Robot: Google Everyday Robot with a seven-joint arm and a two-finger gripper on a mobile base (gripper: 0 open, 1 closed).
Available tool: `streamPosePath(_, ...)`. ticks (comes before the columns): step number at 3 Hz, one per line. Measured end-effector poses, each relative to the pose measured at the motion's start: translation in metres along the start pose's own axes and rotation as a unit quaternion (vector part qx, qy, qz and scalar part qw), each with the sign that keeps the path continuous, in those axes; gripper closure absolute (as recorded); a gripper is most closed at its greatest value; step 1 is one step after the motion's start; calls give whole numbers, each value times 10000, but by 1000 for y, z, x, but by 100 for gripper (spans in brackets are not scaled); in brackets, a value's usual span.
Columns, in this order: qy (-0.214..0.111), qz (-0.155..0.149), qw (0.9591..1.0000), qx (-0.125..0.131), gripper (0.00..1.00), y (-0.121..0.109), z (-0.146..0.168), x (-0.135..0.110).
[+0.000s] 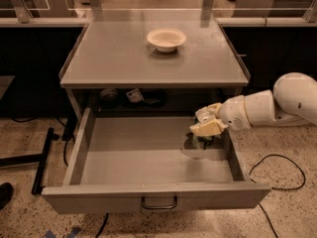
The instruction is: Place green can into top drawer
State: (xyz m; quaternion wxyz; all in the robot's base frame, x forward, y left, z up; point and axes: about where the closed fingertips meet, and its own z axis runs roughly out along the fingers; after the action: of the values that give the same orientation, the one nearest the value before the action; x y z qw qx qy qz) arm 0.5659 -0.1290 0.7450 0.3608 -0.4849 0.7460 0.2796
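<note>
Grey tabletop [114, 58]: white bowl [166, 38], rear centre. Top drawer [99, 197]: pulled open. Gripper [205, 130]: inside drawer, right side, jaws clamped on green can [199, 143]; can low beside right wall.

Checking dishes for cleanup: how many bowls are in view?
1: the white bowl on the tabletop, toward the back. The gripper is at the open top drawer's right rear corner. The dark shelf beneath may hide more.

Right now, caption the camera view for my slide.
Pale two-finger gripper at small green can inside open grey metal top drawer, right side; white round bowl on grey tabletop.
</note>
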Motion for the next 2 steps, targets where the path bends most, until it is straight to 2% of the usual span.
streamPosePath(1,-92,16,10000,26,100,5,20,21)
streamPosePath(2,-312,4,9992,268,100,6,40,36)
